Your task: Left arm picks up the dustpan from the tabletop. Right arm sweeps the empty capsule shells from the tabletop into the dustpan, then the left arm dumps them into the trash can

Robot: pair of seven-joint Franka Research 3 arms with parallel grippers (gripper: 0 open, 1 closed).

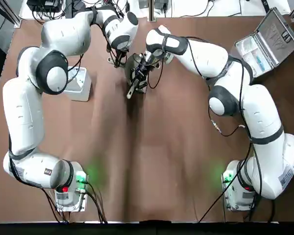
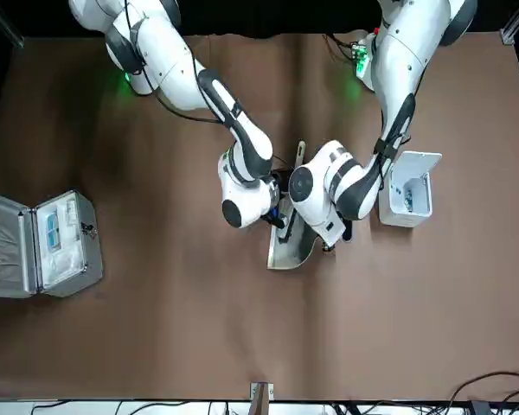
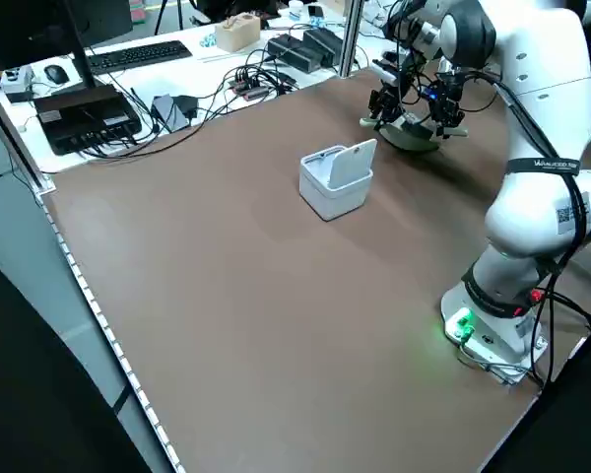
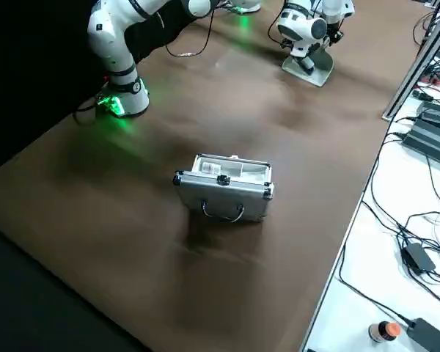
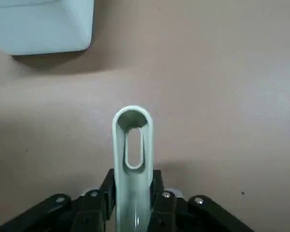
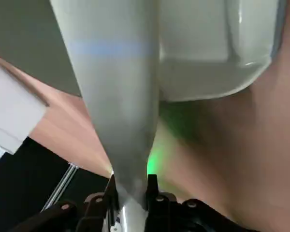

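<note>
The pale cream dustpan (image 2: 289, 248) sits low at the far middle of the tabletop (image 1: 176, 147). My left gripper (image 5: 133, 194) is shut on its slotted handle (image 5: 131, 145). My right gripper (image 6: 130, 193) is shut on the slim white brush (image 6: 116, 96). The brush handle (image 1: 131, 91) points back toward the arms' bases, right beside the dustpan (image 1: 136, 63). Left of them stands the light grey trash can (image 1: 79, 83), lid open, with bluish specks inside (image 2: 406, 197). I see no capsule shells on the tabletop; both wrists hide the dustpan's mouth.
An open silver metal case (image 1: 268, 41) lies at the far right corner. Cables and electronics (image 3: 98, 103) crowd the white bench beyond the table's far edge. The brown surface nearer the arm bases (image 1: 152, 171) is bare.
</note>
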